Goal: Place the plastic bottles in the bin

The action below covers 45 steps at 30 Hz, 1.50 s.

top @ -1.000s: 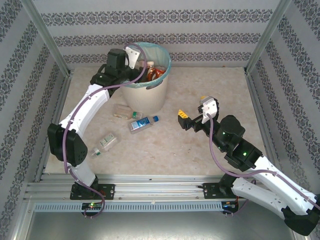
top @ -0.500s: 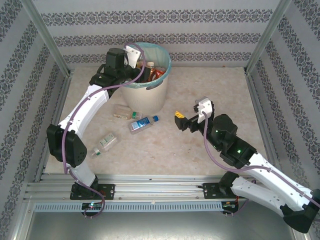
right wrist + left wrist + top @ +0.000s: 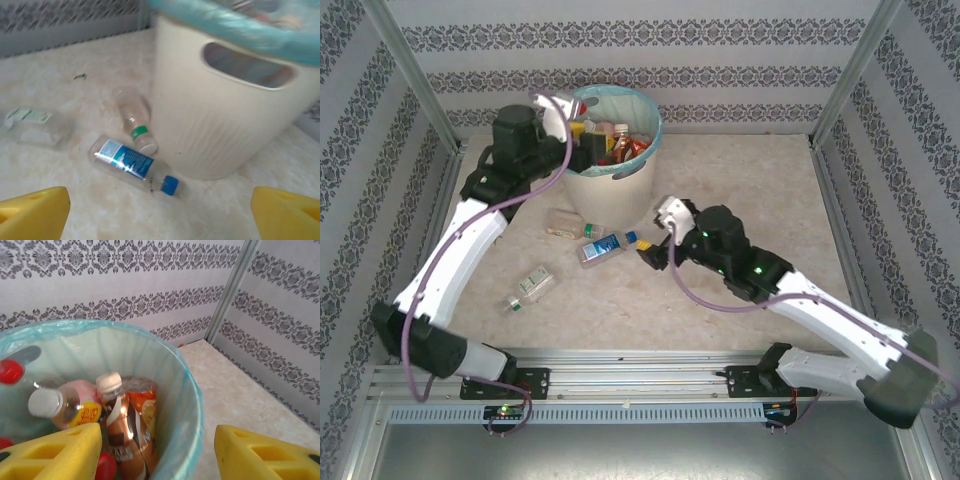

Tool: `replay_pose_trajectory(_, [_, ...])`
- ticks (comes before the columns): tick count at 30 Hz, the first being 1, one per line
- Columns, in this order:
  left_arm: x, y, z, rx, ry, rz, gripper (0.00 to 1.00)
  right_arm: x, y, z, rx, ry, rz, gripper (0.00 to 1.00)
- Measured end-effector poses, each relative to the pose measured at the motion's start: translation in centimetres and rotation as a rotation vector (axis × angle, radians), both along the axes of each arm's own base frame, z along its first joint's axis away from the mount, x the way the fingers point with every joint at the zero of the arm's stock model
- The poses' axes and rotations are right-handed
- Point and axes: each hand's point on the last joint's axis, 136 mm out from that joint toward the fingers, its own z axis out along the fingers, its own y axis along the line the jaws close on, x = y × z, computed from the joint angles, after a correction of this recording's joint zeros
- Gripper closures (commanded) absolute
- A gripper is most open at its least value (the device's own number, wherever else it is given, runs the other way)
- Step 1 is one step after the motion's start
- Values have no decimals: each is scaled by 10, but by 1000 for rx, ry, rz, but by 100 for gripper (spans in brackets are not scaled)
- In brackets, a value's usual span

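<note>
The job is mostly done, judging by the count: the bin [image 3: 638,190], upper middle of the top view, already holds a heap of bottles, and three are left on the table [image 3: 760,180]. In the left wrist view the bin's blue bag [image 3: 186,390] rings a brown bottle [image 3: 120,415] with a white cap, a pink bottle [image 3: 75,407] to its left, an orange one [image 3: 146,407] beside it, and red caps at the left edge and at the bottom. How deep the pile goes I cannot tell. The left gripper [image 3: 156,457] hangs over the bin's mouth with its yellow fingers spread and nothing pinched between them. The three left over lie at the foot of the bin, left of centre in the top view. A blue-cap bottle [image 3: 608,245] is on its side, and a green-cap bottle [image 3: 572,225] just above it appears to touch its side. A clear bottle [image 3: 530,287] lies apart, lower left. The right gripper [image 3: 160,215] is well above the table just right of the blue-cap bottle, with its jaws wide apart and empty. From where it points, that bottle looks like the next one to go in. After it, two more pickups and drops would remain.
</note>
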Motion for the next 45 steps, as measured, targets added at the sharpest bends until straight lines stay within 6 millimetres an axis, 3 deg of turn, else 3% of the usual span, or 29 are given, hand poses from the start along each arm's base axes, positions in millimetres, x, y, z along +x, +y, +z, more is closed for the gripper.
replay_pose_trajectory(4, [-39, 20, -29, -21, 47, 50, 36, -2, 42, -39, -159, 1, 210, 8])
replay_pose_trajectory(8, [-64, 48, -87, 26, 149, 166, 33, -4, 77, -89, -297, 40, 411, 8])
replay_pose_trajectory(12, [-85, 76, -142, 43, 237, 297, 32, 9, 103, -123, -381, 48, 527, 8])
replay_pose_trajectory(16, [-98, 95, -173, 40, 268, 394, 31, 22, 118, -145, -437, 36, 580, 7])
replay_pose_trajectory(24, [-86, 112, -166, 54, 200, 494, 28, 41, 138, -172, -494, 58, 628, 7])
replay_pose_trajectory(32, [-84, 116, -157, 74, 150, 510, 25, 53, 140, -212, -576, 135, 626, 8])
replay_pose_trajectory(45, [-82, 111, -161, 100, 154, 478, 24, 54, 130, -222, -647, 145, 622, 14])
